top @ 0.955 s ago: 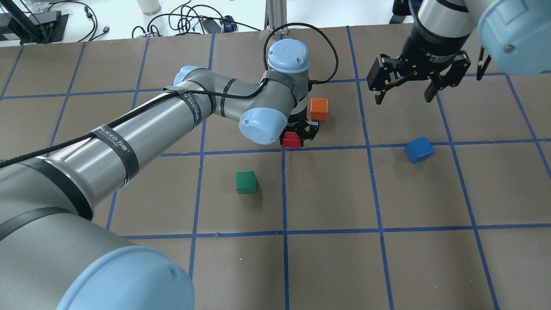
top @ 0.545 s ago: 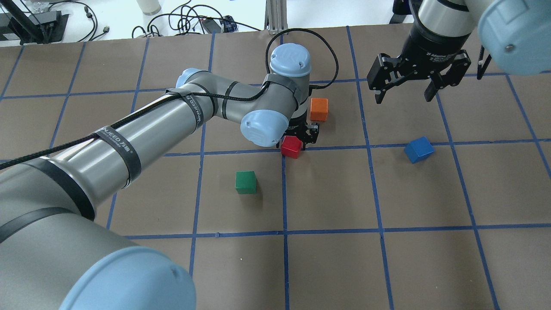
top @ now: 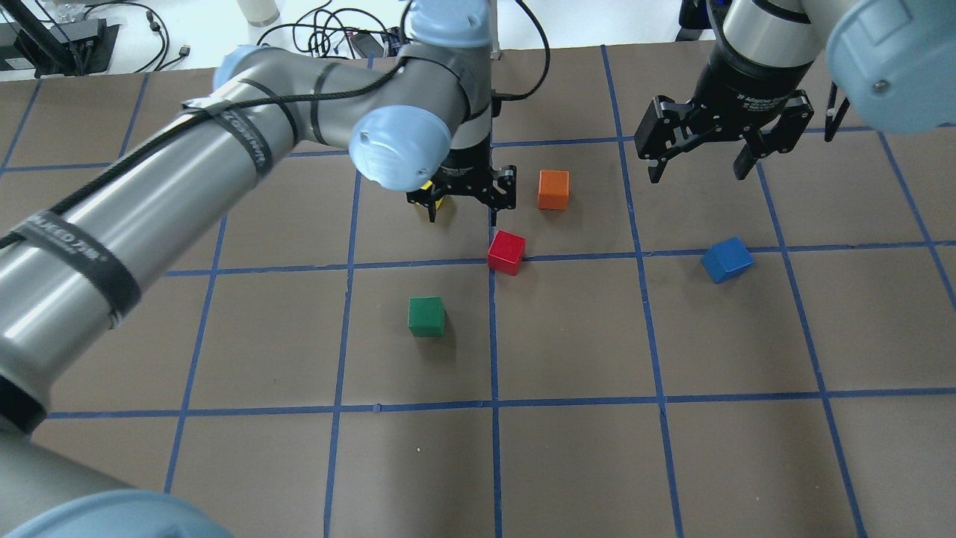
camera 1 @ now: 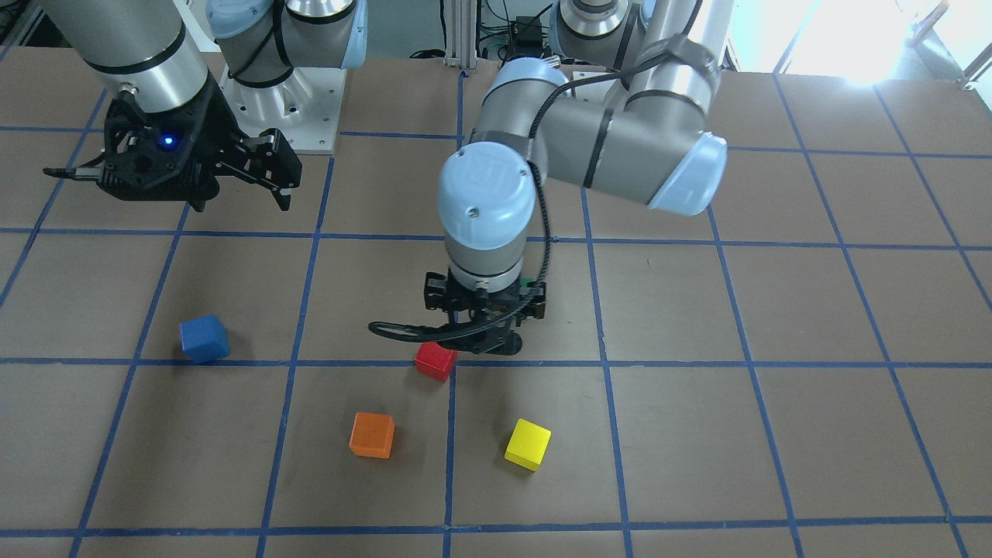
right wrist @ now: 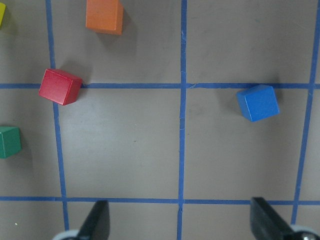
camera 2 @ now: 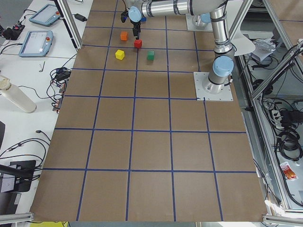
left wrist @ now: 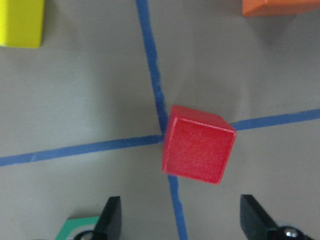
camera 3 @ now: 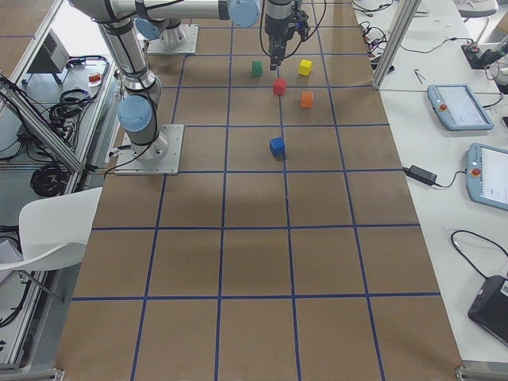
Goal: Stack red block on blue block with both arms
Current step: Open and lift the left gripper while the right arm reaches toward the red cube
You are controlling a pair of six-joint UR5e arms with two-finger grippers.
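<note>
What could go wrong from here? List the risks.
1. The red block lies turned against the open left jaws, which hang above it; closing on its corners could spin it out.
2. The orange block and yellow block lie close by; a descent off to the side might knock them.
3. The blue block lies skewed to the grid, so the red one may land misaligned and slide off.

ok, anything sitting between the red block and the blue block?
Nothing visible. Between the red block and the blue block there is only bare table. The orange block sits off that line, farther from the robot.
</note>
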